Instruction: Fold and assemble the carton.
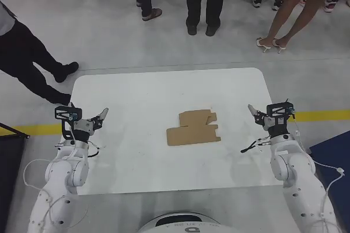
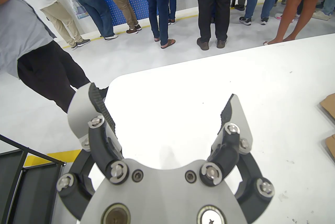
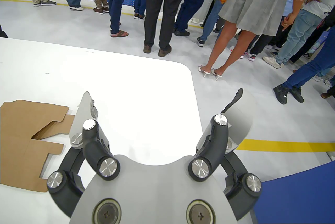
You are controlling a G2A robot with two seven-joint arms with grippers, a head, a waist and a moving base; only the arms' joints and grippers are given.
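Carton flat and untouched, both grippers standing off.
Your carton (image 1: 193,128) lay unfolded near the middle of the table (image 1: 140,99). The left gripper (image 2: 162,96) and right gripper (image 3: 162,95) were spread, empty, well apart from it, presumably awaiting approach.

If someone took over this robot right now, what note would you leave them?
Left pincer: open, empty, at the table's left edge.
Right pincer: open, empty, at the right edge.
Carton: flat and unfolded, mid-table between the arms, touched by neither.
Done: nothing.
Left: all folding and assembly.
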